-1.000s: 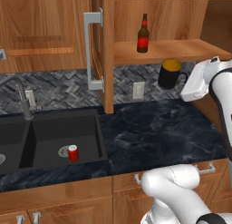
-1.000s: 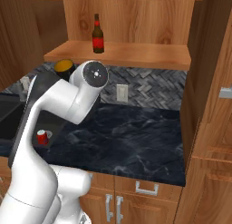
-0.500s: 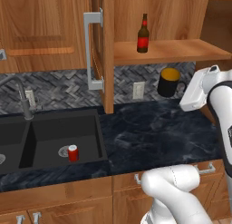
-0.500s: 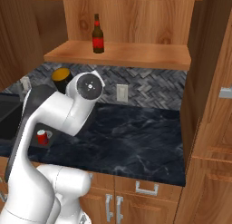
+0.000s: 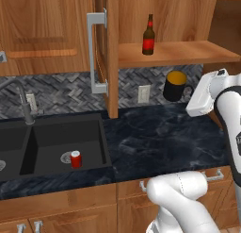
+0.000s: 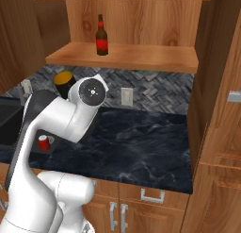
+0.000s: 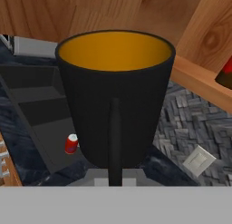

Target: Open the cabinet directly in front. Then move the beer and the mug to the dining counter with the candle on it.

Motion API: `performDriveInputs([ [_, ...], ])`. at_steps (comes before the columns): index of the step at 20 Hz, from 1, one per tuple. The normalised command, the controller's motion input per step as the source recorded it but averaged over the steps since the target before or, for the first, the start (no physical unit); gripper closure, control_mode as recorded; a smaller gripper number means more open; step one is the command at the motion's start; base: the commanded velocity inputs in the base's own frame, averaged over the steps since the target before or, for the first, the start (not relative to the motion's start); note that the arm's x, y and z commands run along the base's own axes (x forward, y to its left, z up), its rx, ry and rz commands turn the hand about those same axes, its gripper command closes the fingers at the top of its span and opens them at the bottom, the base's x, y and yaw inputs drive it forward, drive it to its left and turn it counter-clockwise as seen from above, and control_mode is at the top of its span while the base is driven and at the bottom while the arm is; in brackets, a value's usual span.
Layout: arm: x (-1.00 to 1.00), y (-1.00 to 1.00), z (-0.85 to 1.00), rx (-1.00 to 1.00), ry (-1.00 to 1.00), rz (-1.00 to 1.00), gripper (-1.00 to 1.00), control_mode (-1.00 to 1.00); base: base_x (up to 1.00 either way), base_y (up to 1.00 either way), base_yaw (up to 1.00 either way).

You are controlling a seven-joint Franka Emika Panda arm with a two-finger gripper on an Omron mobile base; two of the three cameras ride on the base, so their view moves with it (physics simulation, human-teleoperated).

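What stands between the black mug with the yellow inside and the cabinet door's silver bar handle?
In the left base view, a white wall socket sits on the grey tiled backsplash between the mug and the handle.

Standing upright on sink floor by drain: red can. Sitting on backsplash: wall outlet.

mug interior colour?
Yellow-orange inside the black mug; clearest in the hand view.
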Motion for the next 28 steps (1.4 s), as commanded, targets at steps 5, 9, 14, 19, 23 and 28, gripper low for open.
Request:
performDriveInputs([
  [5,0.0,0.0,0.0,0.0,0.0,0.0,1.0,-1.0,0.0,0.0,0.0],
  [9,0.0,0.0,0.0,0.0,0.0,0.0,1.0,1.0,0.0,0.0,0.0],
  [14,0.0,0.0,0.0,0.0,0.0,0.0,1.0,1.0,-0.14,0.0,0.0],
  [19,0.0,0.0,0.0,0.0,0.0,0.0,1.0,1.0,-0.35,0.0,0.0],
  [23,0.0,0.0,0.0,0.0,0.0,0.0,1.0,1.0,-0.49,-0.01,0.0],
  [28,0.0,0.0,0.0,0.0,0.0,0.0,1.0,1.0,-0.5,0.0,-0.01],
])
